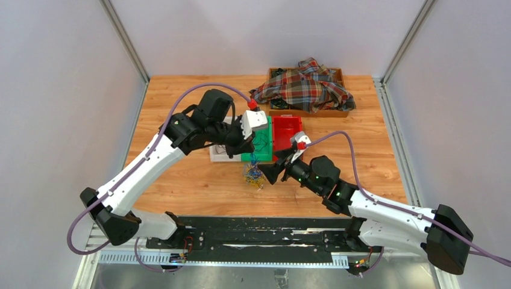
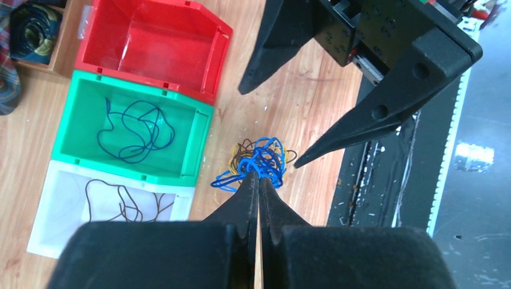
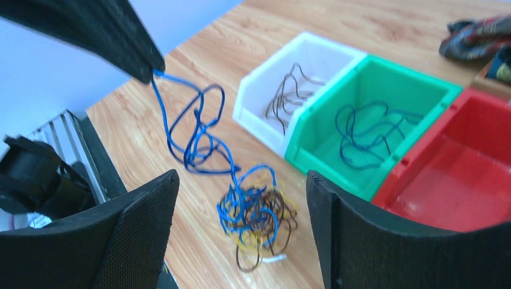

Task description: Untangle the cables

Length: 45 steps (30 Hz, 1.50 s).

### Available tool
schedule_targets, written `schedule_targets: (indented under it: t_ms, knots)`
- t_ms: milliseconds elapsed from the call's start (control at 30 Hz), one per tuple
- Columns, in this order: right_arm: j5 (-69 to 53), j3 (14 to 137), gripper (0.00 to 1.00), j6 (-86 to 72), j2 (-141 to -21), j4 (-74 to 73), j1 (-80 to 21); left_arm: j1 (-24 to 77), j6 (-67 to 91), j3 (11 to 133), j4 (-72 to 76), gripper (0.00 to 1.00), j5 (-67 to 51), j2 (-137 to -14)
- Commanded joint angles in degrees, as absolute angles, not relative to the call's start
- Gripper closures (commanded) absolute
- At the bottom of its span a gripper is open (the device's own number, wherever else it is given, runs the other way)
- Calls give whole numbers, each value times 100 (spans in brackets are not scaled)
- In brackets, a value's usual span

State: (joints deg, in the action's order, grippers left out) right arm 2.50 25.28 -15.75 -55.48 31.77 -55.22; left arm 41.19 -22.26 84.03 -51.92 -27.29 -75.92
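1. Right wrist view: the left pincer [image 3: 147, 71] is fully shut on one end of a blue cable [image 3: 199, 147] and holds it above the bench [image 3: 373, 24]. The strand runs down to the cable tangle [image 3: 259, 220] at 5 o'clock from that grip.
2. The right pincer [image 3: 241, 176] stands wide open and holds nothing. Its fingers are above and to the side of the tangle.
3. Location: in the top external view the tangle lies on the bench at 6 o'clock of the green bin [image 1: 265, 129], between the two pincers.
4. Recommended: lower the right pincer and close on the brown and yellow strands only, at the 6 o'clock side of the knot, clear of the blue loops.
5. Draw the blue strand slowly toward 10 o'clock. A quick pull would likely tighten the knot or lift the whole bundle.
6. Probable destination: the green bin, which holds a second blue cable [image 3: 367, 129]. The white bin [image 3: 259, 120] holds a brown cable [image 3: 289, 90].
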Motion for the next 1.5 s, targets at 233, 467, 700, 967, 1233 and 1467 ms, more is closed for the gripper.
schedule_targets:
  t_ms: [233,467,700,967,1233,1467]
  knots:
    - [461,3176,24,-1313,-5555,3738,-5687,4422,-1760,8840,-5559,99,-2966,-7124]
    - [271,3222,25,-1354,-5426,3687,-5734,4576,-1732,8845,-5572,99,-2732,-7119]
    - [272,3275,25,-1379,-5434,3684,-5772,4670,-1741,8916,-5569,99,-2692,-7144]
    - [618,3427,25,-1366,-5864,3968,-5810,4720,-1704,9086,-5570,99,-2848,-7176]
    - [812,3517,26,-1392,-6599,4368,-5871,4720,-1659,9507,-5565,99,-3195,-7297]
    - [1004,2937,29,-1698,-6970,4696,-5901,4720,-1706,10230,-5616,100,-3070,-7384]
